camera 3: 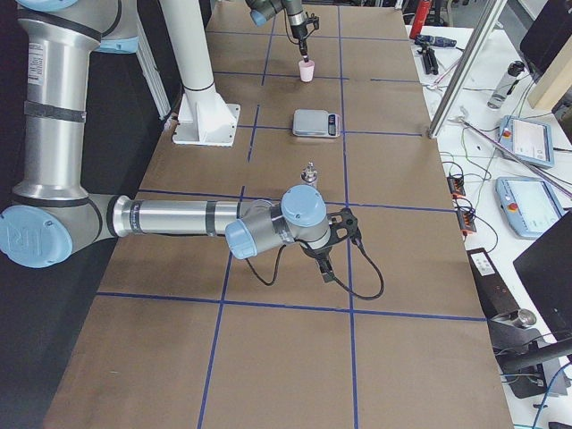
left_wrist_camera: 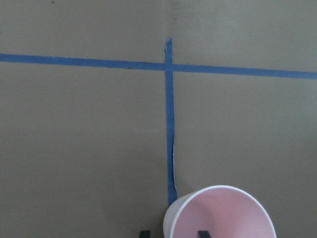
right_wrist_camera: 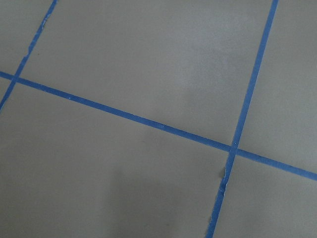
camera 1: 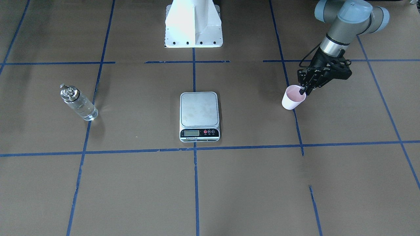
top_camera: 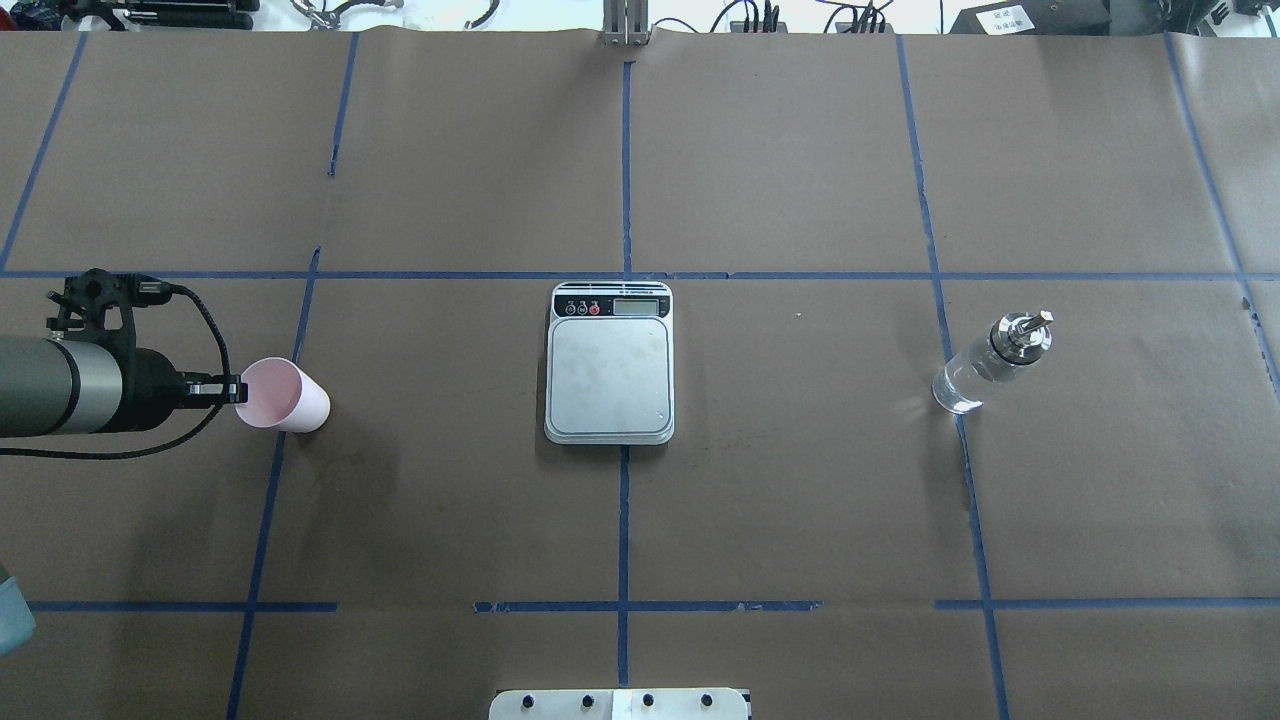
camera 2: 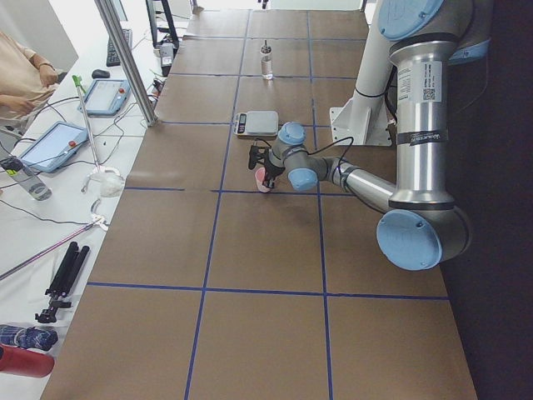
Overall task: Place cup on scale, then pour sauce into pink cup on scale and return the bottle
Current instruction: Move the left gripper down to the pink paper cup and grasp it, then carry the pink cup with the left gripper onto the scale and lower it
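Three small buttons, one red and two black, flank a grey display on the scale (camera 1: 199, 109)'s black strip at centre of the front-facing view; its print is too small to read. To its right the cup (camera 1: 293, 98) stands mouth-up on the desk (camera 1: 249, 183), with the left pincer (camera 1: 304, 89) at its rim. At left the bottle (camera 1: 79, 105) stands upright, spout on top. Overhead, the strip faces the top edge. Exterior right shows the right pincer (camera 3: 326, 268) low over the desk; whether it is open or closed cannot be told. In the left wrist view the fingers (left_wrist_camera: 202, 233) are nearly closed, one inside the rim and one outside.
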{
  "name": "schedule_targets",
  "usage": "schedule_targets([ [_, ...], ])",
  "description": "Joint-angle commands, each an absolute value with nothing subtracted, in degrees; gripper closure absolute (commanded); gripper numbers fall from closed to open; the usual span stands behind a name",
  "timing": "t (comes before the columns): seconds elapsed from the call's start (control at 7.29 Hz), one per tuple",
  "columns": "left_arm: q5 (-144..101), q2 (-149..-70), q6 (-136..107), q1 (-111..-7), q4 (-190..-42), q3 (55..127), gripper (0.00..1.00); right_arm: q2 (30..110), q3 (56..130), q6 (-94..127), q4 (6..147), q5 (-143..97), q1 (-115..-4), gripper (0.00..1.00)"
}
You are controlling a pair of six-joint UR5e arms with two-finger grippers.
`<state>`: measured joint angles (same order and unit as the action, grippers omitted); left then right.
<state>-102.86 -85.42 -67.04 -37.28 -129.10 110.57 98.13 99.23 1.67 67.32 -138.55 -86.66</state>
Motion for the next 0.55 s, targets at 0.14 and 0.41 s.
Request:
schedule_targets([
  [0.14,-102.7,-85.9,-66.5,-37.2,-127.4,111.6,1.00,98.1,99.2,1.8,67.3,-138.6,-86.7,0.00],
  [0.41,-102.7,-99.0,-66.7,-37.3,-110.1,114.0,1.00,98.1,99.2,1.8,67.3,-138.6,-86.7,0.00],
])
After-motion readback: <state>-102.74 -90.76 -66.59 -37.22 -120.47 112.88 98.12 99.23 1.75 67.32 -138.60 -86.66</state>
